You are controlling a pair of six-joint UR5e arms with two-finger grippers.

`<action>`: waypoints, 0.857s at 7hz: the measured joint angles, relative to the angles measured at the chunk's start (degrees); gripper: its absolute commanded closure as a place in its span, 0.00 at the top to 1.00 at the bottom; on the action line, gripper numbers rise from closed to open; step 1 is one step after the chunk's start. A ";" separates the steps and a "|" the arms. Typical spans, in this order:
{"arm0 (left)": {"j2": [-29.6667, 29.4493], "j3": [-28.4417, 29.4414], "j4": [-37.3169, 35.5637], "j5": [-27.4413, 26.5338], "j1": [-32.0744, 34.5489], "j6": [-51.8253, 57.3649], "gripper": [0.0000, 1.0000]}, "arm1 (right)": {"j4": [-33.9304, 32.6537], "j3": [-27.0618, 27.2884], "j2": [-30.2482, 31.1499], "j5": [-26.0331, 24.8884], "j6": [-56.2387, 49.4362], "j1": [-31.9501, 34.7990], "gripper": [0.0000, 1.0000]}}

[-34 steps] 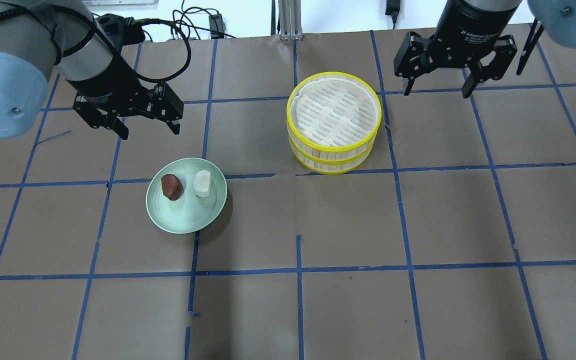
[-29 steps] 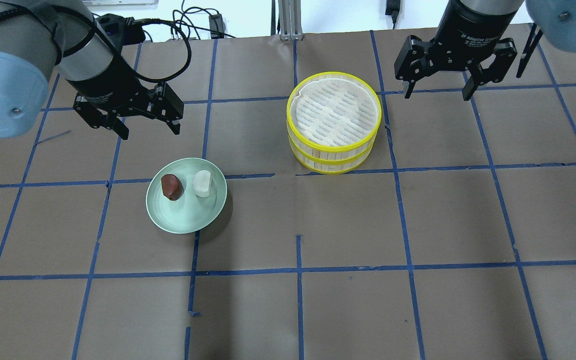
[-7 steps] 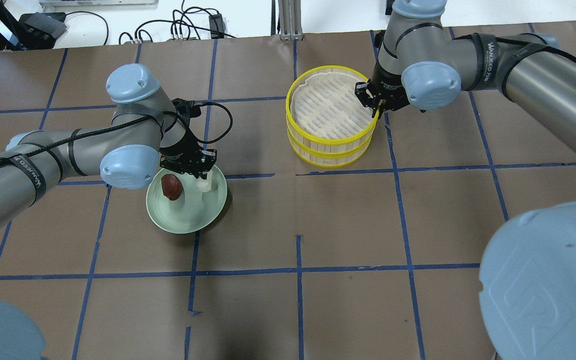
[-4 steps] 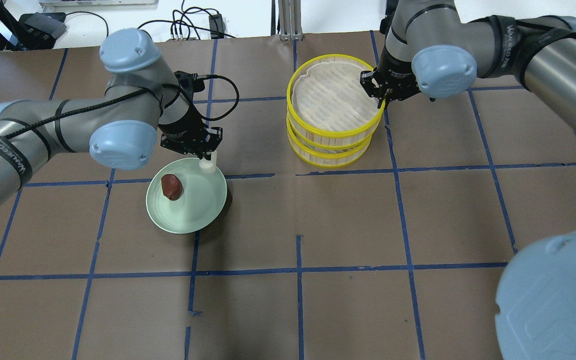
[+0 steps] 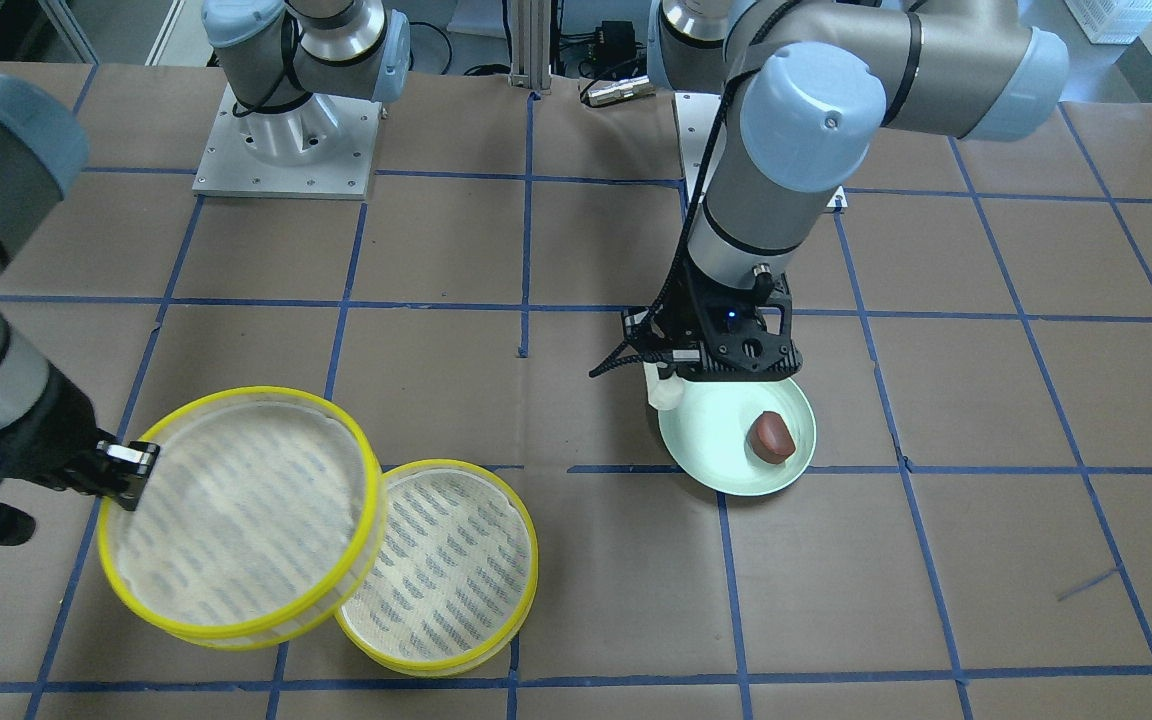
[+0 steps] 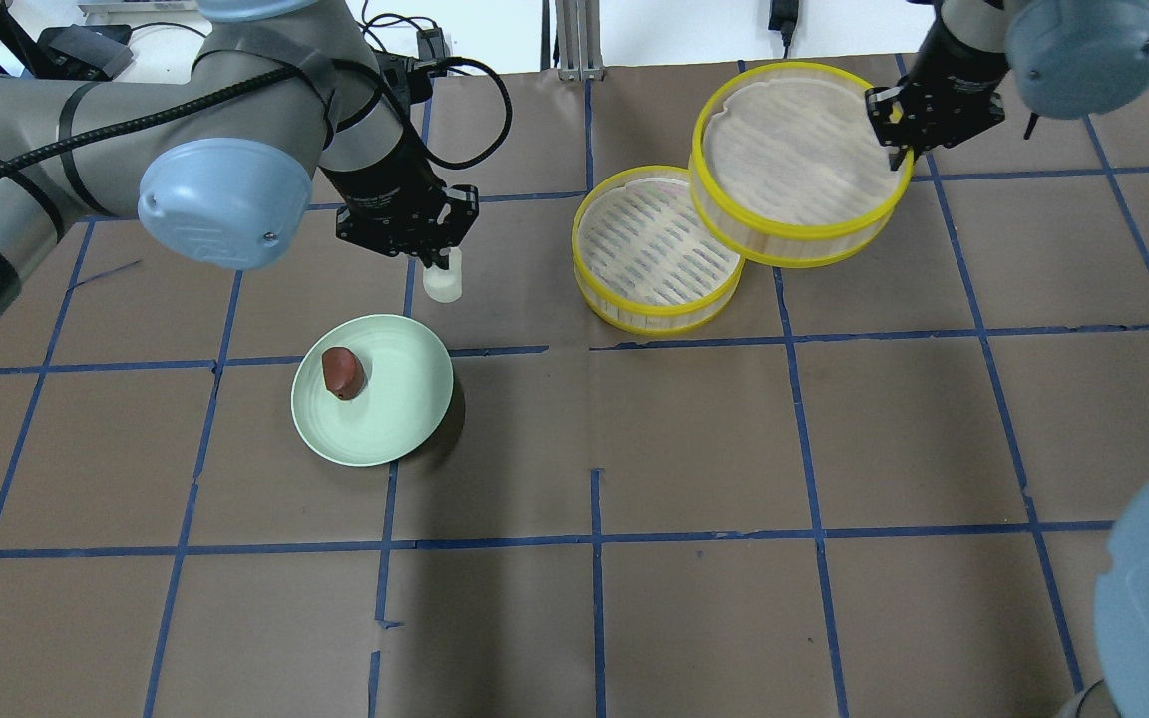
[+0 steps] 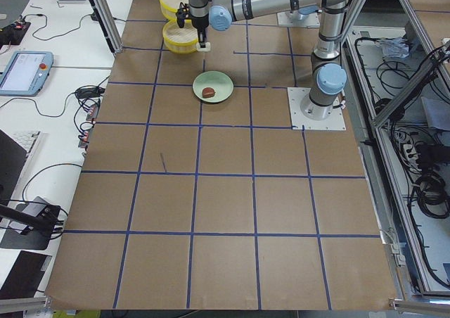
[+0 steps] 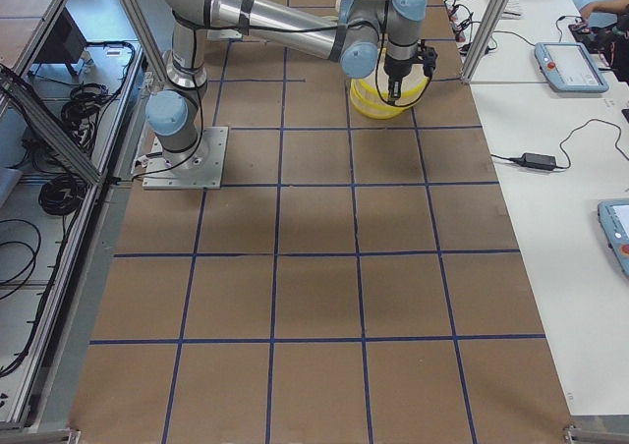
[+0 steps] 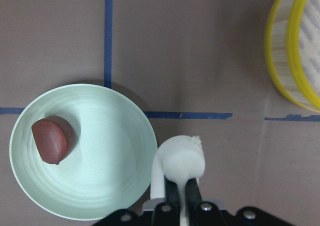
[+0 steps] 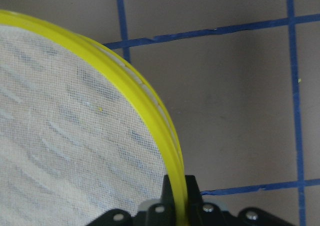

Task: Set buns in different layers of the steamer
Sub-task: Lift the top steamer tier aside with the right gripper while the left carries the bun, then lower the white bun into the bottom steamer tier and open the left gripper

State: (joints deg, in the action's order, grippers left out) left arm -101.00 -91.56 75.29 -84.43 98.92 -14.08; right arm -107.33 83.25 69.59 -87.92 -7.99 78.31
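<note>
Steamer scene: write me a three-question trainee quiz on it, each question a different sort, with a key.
1. True or false: the brown bun lies on the green plate.
2. Fill in: the left gripper holds the ___ bun above the table, off the plate.
3. What holds the upper steamer tray by its rim? A) left gripper B) right gripper C) nothing; it rests flat on the lower tray

Key: 1 true; 2 white, the white bun; 3 B
</note>
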 measured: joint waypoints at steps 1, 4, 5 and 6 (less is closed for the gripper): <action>-0.21 1.17 -0.56 1.92 1.57 -3.19 0.05 | -0.24 0.08 -0.19 -0.31 -6.47 -3.85 0.17; -7.35 2.28 -14.34 5.89 7.79 -11.09 0.05 | -2.44 0.58 -2.08 -1.27 -17.63 -11.29 0.17; -11.06 2.96 -19.62 6.89 9.08 -12.38 0.05 | -3.30 0.70 -2.94 -2.12 -18.44 -11.80 0.17; -14.34 4.02 -22.90 8.00 9.63 -12.76 0.05 | -3.66 0.74 -3.41 -2.54 -18.75 -11.97 0.17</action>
State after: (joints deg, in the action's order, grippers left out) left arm -115.35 -87.54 52.40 -76.44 108.56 -26.85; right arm -110.98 83.99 66.18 -90.47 -26.74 66.34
